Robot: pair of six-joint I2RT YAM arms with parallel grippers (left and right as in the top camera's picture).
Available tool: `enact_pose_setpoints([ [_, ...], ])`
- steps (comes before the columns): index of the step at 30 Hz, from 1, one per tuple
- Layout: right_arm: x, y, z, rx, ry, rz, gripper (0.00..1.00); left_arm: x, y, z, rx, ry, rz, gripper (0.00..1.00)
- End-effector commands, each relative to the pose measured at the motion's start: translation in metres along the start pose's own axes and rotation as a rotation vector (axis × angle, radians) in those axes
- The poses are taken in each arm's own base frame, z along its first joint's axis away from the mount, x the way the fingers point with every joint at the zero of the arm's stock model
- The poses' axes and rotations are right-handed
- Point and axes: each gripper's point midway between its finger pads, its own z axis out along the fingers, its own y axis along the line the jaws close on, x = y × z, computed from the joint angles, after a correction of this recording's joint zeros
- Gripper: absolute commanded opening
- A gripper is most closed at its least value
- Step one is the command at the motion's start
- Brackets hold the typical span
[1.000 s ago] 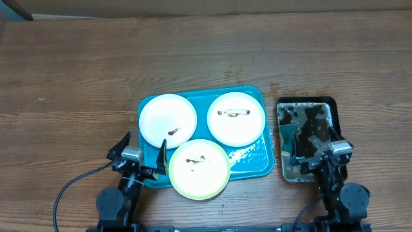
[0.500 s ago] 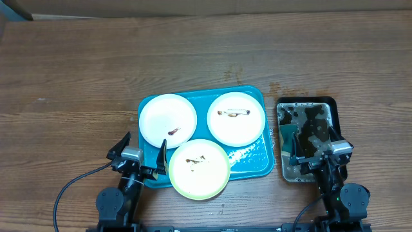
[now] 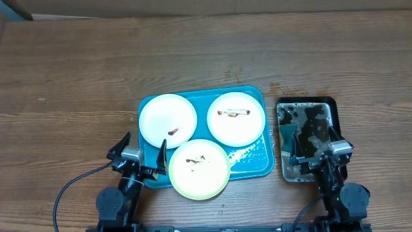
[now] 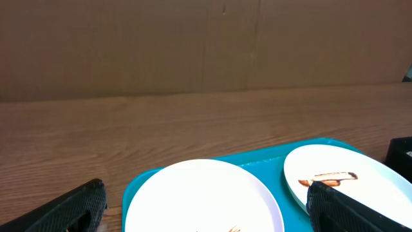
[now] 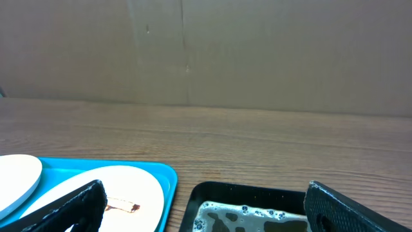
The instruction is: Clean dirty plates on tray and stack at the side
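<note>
Black left arm (image 3: 119, 193) and right arm (image 3: 341, 193) crouch low flanking the tray (image 3: 256, 162), jaws spread wide, empty.

Two white plates (image 4: 203, 196) lie side by side on the turquoise tray (image 4: 270, 161).

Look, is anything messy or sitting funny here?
Yes. The green-rimmed plate hangs over the near edge of the blue tray instead of sitting inside it. It, the left white plate and the right white plate all carry brown smears. The black tray holds murky water.
</note>
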Motion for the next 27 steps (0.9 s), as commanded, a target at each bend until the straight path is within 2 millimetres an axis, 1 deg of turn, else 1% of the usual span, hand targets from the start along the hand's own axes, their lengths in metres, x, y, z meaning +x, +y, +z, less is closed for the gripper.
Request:
enact_pose_setpoints([
  [1,0.0012,-0.0019,0.0000,0.011,-0.006,-0.004,1.00,0.0001,-0.0011,-0.0001,0.004,-0.004,0.024,1.00],
  [11,0.0013,-0.0025,0.0000,0.015,-0.005,-0.004,1.00,-0.0002,-0.0016,-0.0001,0.006,-0.005,0.023,1.00],
  [16,0.0014,-0.0025,0.0000,0.015,-0.005,-0.004,1.00,-0.0039,-0.0052,-0.0003,0.027,-0.019,-0.050,1.00],
  [18,0.0014,-0.0025,0.0000,0.015,-0.005,-0.005,1.00,0.0004,-0.0050,-0.0002,0.026,-0.002,-0.060,1.00],
  [24,0.0013,-0.0024,0.0000,0.015,-0.005,-0.004,1.00,0.0006,-0.0044,0.0000,0.023,0.000,-0.064,1.00],
  [27,0.0012,-0.0030,0.0000,0.018,-0.005,-0.005,1.00,0.0038,0.0001,0.0009,-0.002,0.013,-0.067,1.00],
])
